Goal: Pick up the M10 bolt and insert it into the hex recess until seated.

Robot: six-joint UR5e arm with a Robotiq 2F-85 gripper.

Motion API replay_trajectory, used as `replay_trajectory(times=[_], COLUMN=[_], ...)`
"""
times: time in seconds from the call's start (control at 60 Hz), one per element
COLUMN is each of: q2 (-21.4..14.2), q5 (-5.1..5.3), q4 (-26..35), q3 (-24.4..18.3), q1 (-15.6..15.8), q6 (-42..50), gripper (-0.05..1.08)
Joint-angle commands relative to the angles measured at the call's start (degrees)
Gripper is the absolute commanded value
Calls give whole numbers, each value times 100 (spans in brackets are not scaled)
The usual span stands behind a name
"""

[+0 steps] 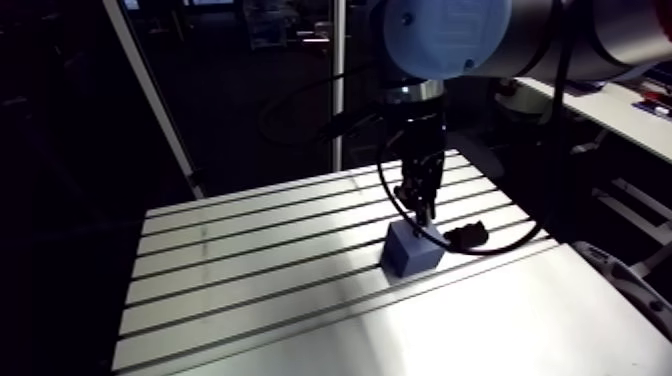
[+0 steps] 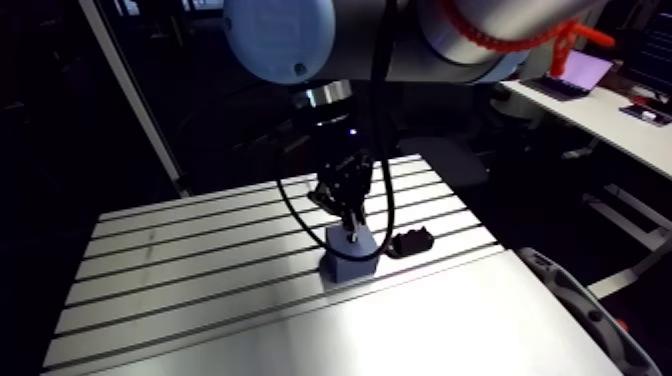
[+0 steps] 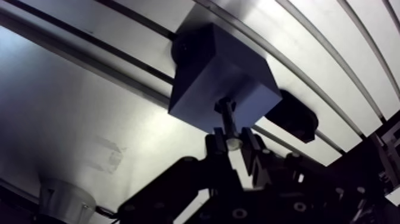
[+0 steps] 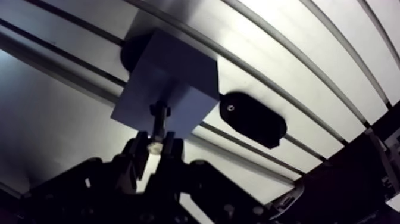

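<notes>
above the block (image 3: 208, 65), the gripper (image 3: 233, 143) pinches the bolt (image 3: 228, 122), its head at the top face. pickup is done; full seating appears unfinished.

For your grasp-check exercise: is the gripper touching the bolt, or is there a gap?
Touching. The wrist view shows the gripper shut on the bolt, pressing its shank from both sides with no gap visible.

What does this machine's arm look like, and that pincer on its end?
The arm is a thick silver-grey tube with a rounded light-blue joint cap. Its pincer is black, built of bolted links, with two narrow fingers.
</notes>
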Motion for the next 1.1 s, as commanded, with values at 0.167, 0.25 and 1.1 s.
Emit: replay_trajectory(times=[0.167,0.25,1.1], q2=[19,26,28], q5=[0,0,0], q4=[-5,-5,-40], q3=[3,-5,-14], q1=[2,2,28], q6=[0,0,0], gripper=[105,105,105])
